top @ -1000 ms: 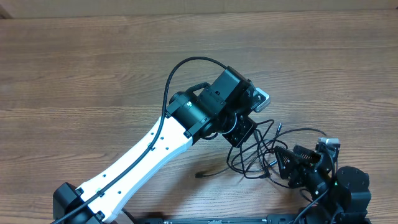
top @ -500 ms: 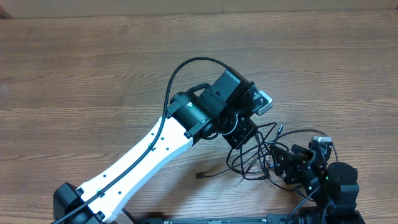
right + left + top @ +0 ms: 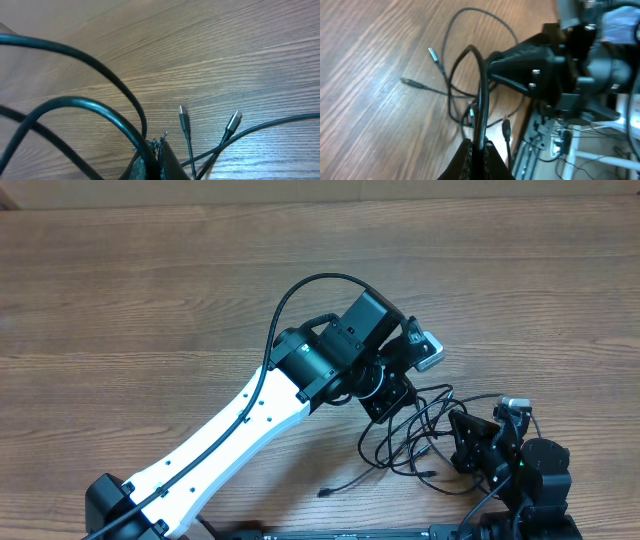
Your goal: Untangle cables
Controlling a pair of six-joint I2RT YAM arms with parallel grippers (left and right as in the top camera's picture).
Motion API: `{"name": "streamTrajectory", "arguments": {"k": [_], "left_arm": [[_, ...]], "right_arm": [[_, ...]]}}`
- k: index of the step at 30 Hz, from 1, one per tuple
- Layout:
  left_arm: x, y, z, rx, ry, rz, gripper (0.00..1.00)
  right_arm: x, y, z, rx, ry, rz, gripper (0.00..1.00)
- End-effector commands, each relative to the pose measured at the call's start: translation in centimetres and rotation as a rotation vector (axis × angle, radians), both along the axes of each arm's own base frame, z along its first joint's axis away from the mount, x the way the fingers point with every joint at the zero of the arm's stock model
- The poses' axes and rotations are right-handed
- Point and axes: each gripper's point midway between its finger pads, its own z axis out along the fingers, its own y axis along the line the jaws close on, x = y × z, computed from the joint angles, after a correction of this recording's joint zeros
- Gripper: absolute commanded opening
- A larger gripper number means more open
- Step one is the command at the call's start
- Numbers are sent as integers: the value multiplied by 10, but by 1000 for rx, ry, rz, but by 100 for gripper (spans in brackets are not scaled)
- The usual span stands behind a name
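- Fingers (image 3: pixel 464 162) of the left gripper (image 3: pixel 477 148) are clenched on one black strand of the cables (image 3: pixel 410 442). The strand exits the fingertips at bottom centre of the left wrist view and rises into a loop.
- Fingers (image 3: pixel 170 165) of the right gripper (image 3: pixel 154 148) are clenched on another strand at bottom centre of the right wrist view. Thick loops arc away toward the left edge.
- Table (image 3: pixel 150 280): wood-grain surface filling the overhead view.
- Left arm (image 3: pixel 240 430): white link running from the lower left corner to frame centre, ending in a black wrist above the tangle.
- Right arm (image 3: pixel 540 480): black, in the lower right corner, gripper aimed left at the tangle.
- Cables: loose overlapping loops lying on the table right of centre in the lower half of the overhead view, between the two grippers.
- Loose plug end (image 3: pixel 322 492): lies apart, lower left of the tangle.
- Two silvery plug tips (image 3: pixel 183 111) (image 3: pixel 235 119): side by side, resting on the table, right of centre in the right wrist view.
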Motion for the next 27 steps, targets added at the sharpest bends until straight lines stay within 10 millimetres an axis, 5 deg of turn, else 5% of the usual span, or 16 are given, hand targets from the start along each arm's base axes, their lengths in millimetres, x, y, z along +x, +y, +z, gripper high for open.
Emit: {"name": "streamTrajectory", "arguments": {"k": [1,7,18,27], "left_arm": [[20,9,0,64,-78,105,4],[51,44,-21,246,-103,411,10],[45,59,-77,446,26,475,6],[41,65,-81,477,47,480,12]], "right_arm": [[2,9,12,35,-54,49,4],[12,25,62,190,-209,99,4],[17,25,89,304,-273,69,4],[19,25,122,306,-419,87,4]]}}
